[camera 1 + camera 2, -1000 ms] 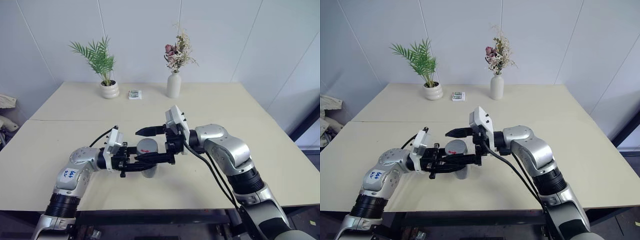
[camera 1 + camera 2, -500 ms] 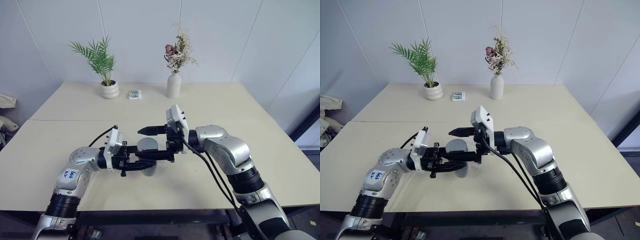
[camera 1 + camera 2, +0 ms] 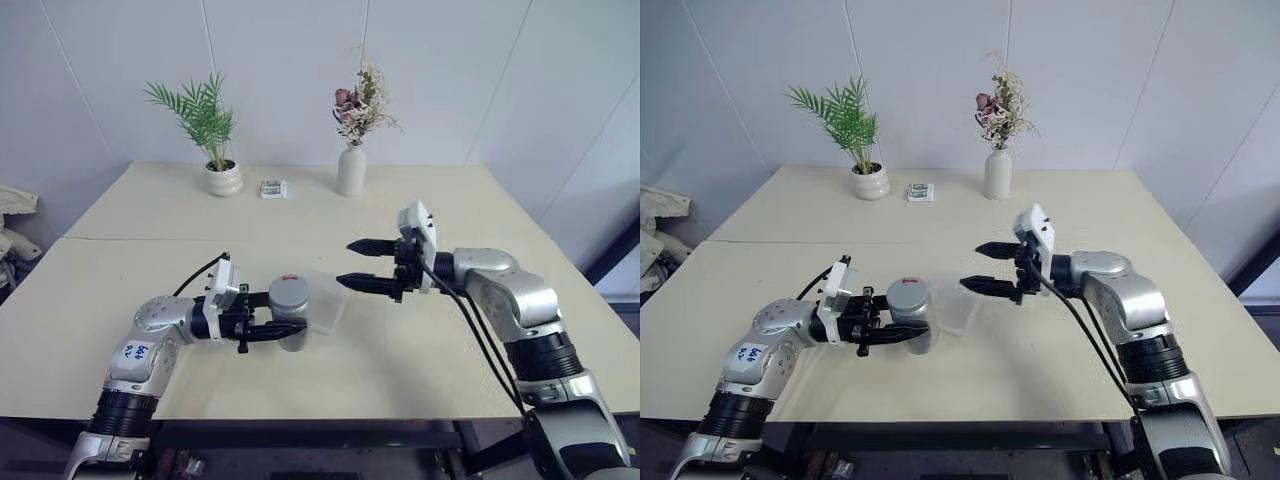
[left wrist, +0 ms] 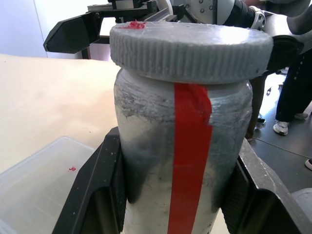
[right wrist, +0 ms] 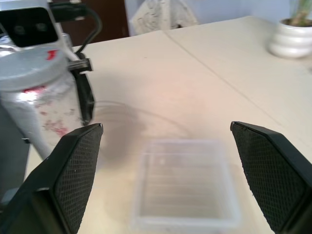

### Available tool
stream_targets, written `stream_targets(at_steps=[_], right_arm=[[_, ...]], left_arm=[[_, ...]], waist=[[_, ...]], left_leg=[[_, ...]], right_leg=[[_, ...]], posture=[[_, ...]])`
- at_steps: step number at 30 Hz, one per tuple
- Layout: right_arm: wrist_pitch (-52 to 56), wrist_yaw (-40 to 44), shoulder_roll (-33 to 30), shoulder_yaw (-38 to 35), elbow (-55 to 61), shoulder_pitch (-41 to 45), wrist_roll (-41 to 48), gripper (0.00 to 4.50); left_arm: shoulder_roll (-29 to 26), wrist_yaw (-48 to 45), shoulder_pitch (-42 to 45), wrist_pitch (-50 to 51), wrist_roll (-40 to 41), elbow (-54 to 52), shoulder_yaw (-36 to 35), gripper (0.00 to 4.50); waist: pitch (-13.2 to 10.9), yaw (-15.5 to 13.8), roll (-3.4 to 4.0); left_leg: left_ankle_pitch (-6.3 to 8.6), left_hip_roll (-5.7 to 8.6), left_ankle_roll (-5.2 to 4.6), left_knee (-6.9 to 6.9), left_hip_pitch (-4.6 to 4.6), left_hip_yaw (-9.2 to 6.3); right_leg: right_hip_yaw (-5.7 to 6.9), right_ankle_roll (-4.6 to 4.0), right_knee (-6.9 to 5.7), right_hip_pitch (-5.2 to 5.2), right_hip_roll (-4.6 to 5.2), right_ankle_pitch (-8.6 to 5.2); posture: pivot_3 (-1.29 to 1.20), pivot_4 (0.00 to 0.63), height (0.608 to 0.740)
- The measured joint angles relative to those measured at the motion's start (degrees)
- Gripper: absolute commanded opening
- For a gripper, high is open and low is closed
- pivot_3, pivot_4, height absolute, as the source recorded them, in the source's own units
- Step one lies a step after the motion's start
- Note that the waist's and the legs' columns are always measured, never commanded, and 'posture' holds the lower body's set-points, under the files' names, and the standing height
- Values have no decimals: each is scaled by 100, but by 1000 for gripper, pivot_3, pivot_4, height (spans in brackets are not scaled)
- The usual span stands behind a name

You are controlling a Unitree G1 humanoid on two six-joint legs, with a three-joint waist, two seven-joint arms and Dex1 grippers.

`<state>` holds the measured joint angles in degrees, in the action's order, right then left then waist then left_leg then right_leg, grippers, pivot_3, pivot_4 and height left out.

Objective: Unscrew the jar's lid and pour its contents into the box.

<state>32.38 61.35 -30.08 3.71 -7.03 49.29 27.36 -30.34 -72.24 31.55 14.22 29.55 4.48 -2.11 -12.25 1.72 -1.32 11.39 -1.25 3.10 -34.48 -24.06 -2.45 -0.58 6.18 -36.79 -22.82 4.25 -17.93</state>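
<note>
The silvery jar [image 3: 288, 318] with a red strip down its side stands upright near the table's front, its grey lid [image 3: 288, 293] sitting on top. My left gripper [image 3: 291, 328] is shut on the jar's body from the left; in the left wrist view the fingers [image 4: 100, 195] clamp both sides of the jar [image 4: 185, 161] under the lid [image 4: 190, 44]. The clear box [image 3: 326, 304] lies on the table just right of the jar. My right gripper [image 3: 362, 264] hangs open and empty to the right of the jar, above the box's [image 5: 183, 183] far side, pointing left.
A potted palm [image 3: 218, 175], a small green-white packet [image 3: 271, 187] and a white vase of flowers [image 3: 350, 168] stand along the back of the table [image 3: 450, 200]. Beside the table's right side a person's legs [image 4: 292, 97] show.
My right gripper, which sat around the jar's top with open fingers, has drawn away to the right and stays open. The left gripper and jar have kept still.
</note>
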Motion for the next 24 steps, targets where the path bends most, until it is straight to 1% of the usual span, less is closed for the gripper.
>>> stream_targets(at_steps=[6, 10, 15, 21, 24], right_arm=[[40, 123, -224, -254, 33, -186, 94, 4428], [463, 186, -215, -377, 714, -287, 595, 4428], [998, -364, 322, -362, 1472, -251, 1047, 4428], [1213, -1115, 867, 84, 1859, -11, 932, 4428], [1328, -1394, 1010, 182, 1910, 53, 910, 4428]], left_arm=[[16, -9, 1, -5, 0, 7, 21, 1994], [17, 26, 2, -52, -1, 21, 9, 1994], [32, 100, 3, -80, -13, 35, 7, 1994], [91, 196, 5, -117, -39, 44, 26, 1994], [111, 217, 6, -118, -41, 44, 45, 1994]], waist=[[-2, -15, 2], [-2, -4, 3], [-2, -14, 3], [-2, -13, 3], [-2, -21, 3]], left_leg=[[0, -2, 0, -2, -1, 1], [0, -5, 0, -1, 0, 0], [-1, -9, 1, -4, 2, -1], [-1, -8, 1, -5, 1, -1], [-1, -8, 1, -4, -1, -4]], right_leg=[[-1, 0, -1, -1, -2, 0], [-1, 0, -3, -1, -4, 0], [0, -1, -9, -1, -7, 0], [-1, -1, -7, -2, -5, 0], [0, -2, -7, -2, -4, -1]], posture=[[0, 150, 740], [0, 150, 740], [0, 150, 740], [0, 150, 740], [0, 150, 740]])
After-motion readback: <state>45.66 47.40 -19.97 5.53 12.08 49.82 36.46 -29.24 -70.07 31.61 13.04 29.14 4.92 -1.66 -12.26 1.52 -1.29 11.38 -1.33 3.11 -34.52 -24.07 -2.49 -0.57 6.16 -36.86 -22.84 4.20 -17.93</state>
